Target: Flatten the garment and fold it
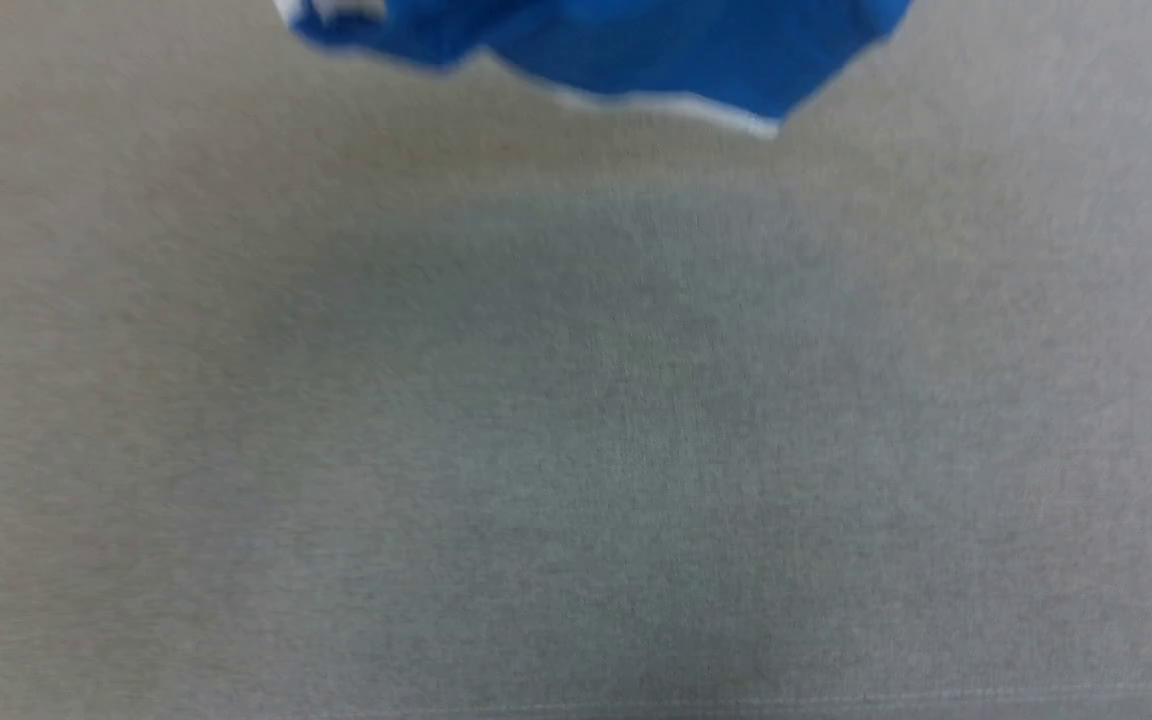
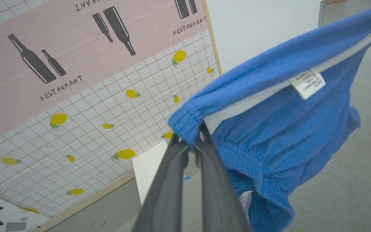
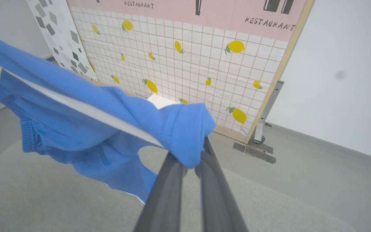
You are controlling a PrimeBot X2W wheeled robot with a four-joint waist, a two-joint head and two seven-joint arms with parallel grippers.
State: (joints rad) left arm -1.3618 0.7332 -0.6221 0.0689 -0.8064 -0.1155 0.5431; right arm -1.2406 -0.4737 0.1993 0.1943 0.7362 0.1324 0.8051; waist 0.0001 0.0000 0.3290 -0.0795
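Grey felt-like worktop lies under the blue shorts, which hang in the air over its far part, stretched between both arms. The left gripper is clamped on the elastic waistband, and the right gripper is clamped on the opposite end. A white tag shows inside. A lemon-print backdrop panel stands behind.

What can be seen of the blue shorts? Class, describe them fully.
The garment is a pair of bright blue, soft-looking shorts with a white stripe, a gathered elastic waistband and a small white tag. It hangs unfolded and sagging, stretched between the left gripper and the right gripper, each pinching a bunched corner, above the grey surface.
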